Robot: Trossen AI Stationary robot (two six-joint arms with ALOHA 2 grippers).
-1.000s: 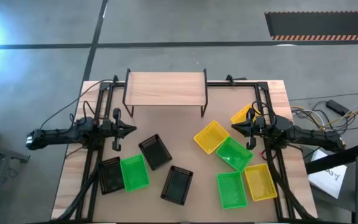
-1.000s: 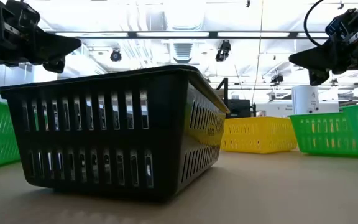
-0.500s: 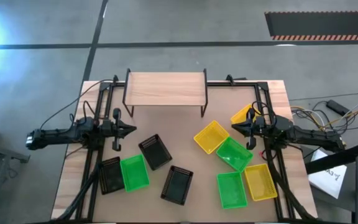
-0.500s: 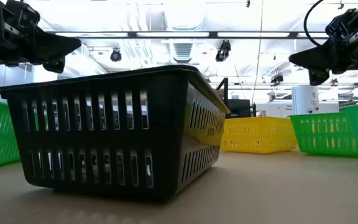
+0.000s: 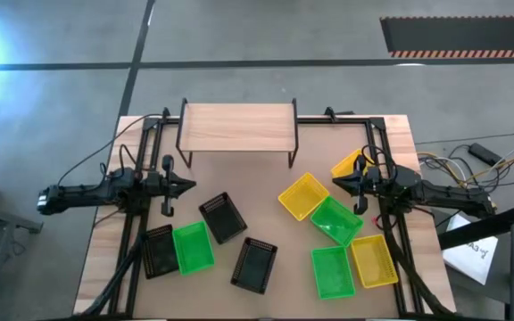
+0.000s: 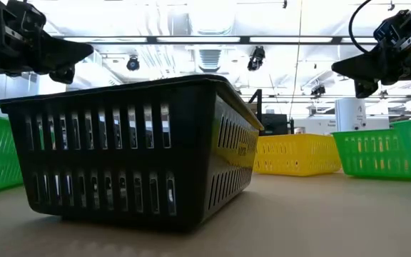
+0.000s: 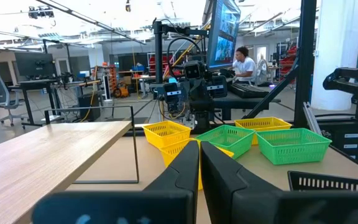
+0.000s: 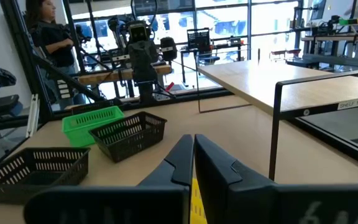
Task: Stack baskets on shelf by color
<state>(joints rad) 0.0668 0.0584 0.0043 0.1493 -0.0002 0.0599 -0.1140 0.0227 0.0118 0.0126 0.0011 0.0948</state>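
Right, nothing is on the shelf [image 5: 237, 127] yet; its plank stands bare at the far edge of the surface [image 5: 266, 201]. Your left end effector [image 5: 188, 185] hangs over the left side with its fingers pressed together, holding nothing, and your right end effector [image 5: 338, 183] hangs over the right side, likewise closed and empty.

The baskets are split for you. Three black baskets [image 5: 222, 217] and one green basket [image 5: 193, 247] lie toward the near-left corner; the yellow baskets [image 5: 303, 195] and two more green ones [image 5: 335, 219] crowd the right side, several touching or overlapping, one yellow tucked under the right arm.

Expect these to be light, thin mesh plastic, a bit springy and likely to skid if nudged. I'd pinch one wall at the rim, where it looks stiffest, fingers straddling inside and out. The loose black one nearest the left end effector looks the easiest start.
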